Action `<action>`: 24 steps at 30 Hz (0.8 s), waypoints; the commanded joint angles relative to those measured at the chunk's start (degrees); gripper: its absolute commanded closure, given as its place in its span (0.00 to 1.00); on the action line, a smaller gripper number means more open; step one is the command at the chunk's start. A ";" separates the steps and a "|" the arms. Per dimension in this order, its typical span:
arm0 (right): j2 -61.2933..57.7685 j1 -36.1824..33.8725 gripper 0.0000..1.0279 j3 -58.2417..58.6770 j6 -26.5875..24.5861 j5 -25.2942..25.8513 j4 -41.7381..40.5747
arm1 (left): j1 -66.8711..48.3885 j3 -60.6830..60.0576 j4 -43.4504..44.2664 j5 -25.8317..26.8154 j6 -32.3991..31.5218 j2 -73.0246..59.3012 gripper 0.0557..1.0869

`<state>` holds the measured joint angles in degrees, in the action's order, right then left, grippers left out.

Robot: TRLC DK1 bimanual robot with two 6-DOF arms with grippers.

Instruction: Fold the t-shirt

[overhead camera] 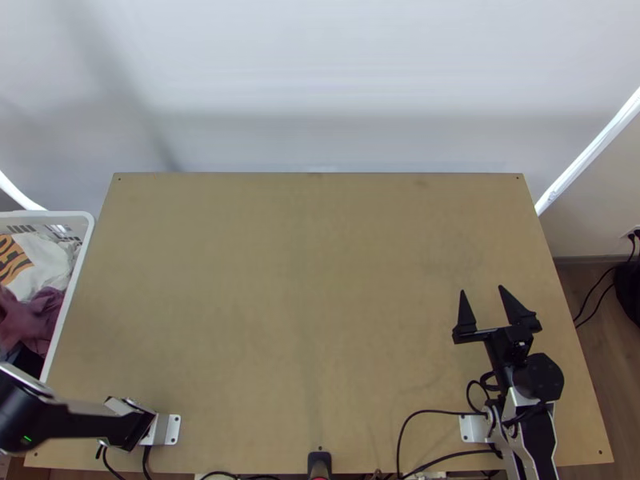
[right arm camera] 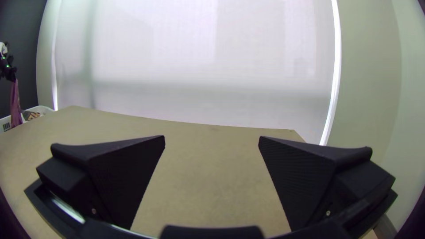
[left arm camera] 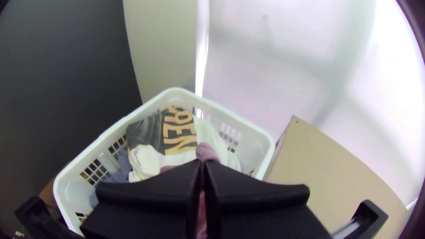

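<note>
Mauve t-shirt (right arm camera: pixel 15 106) hanging from the left gripper (left arm camera: pixel 202 163), long axis upright.
Pads clamped on its cloth near the basket (overhead camera: pixel 52 214), at the table's (overhead camera: pixel 304 320) 9 o'clock; the coming carry likely runs toward 3 o'clock, that gripper being nearer. Right gripper (overhead camera: pixel 482 289): fingers wide apart, table's 3 o'clock.

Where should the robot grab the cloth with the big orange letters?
Probably by a loose wrinkle of the cloth, from straight above. It lies crumpled, so a fold should pinch easily between the fingers, and the basket's walls stand around it.
</note>
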<state>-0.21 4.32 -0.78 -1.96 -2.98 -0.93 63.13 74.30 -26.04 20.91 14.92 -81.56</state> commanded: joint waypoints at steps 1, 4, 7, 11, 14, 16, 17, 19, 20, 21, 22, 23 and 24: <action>0.30 -0.36 0.04 0.34 -0.33 0.35 0.84 | -1.61 0.93 -1.12 1.42 -2.00 6.59 0.96; 0.30 -0.36 0.04 0.34 -0.33 0.35 0.84 | -3.98 1.20 -1.20 2.03 -4.28 12.04 0.96; 0.30 -0.36 0.04 0.34 -0.33 0.35 0.84 | -7.15 2.07 -1.38 2.03 -7.45 17.14 0.96; 0.30 -0.36 0.04 0.34 -0.33 0.35 0.84 | -12.77 5.06 -4.98 2.03 -10.70 22.76 0.96; 0.30 -0.36 0.04 0.34 -0.33 0.35 0.84 | -18.57 5.68 -7.00 1.95 -12.54 26.72 0.96; 0.30 -0.36 0.04 0.34 -0.33 0.35 0.84 | -23.85 5.50 -8.06 1.51 -13.25 29.09 0.96; 0.30 -0.36 0.04 0.34 -0.33 0.35 0.84 | -27.10 5.41 -8.85 0.80 -13.42 30.06 0.96; 0.30 -0.36 0.04 0.34 -0.33 0.35 0.84 | -34.48 5.33 -10.43 -3.15 -14.04 31.73 0.96; 0.30 -0.36 0.04 0.34 -0.33 0.35 0.84 | -38.70 5.06 -10.61 -5.35 -14.04 32.60 0.96; 0.30 -0.36 0.04 0.34 -0.33 0.35 0.84 | -42.74 4.80 -10.61 -7.90 -14.04 33.31 0.96; 0.30 -0.36 0.04 0.34 -0.33 0.35 0.84 | -47.05 4.71 -10.52 -10.62 -14.04 33.57 0.96; 0.30 -0.36 0.04 0.34 -0.33 0.35 0.84 | -51.36 4.80 -10.61 -13.79 -14.21 33.57 0.96; 0.30 -0.36 0.04 0.34 -0.33 0.35 0.84 | -56.37 4.80 -10.70 -17.30 -14.30 33.57 0.96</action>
<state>-0.21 4.32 -0.78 -1.98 -2.98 -0.93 15.49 78.17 -37.08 8.27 1.67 -49.08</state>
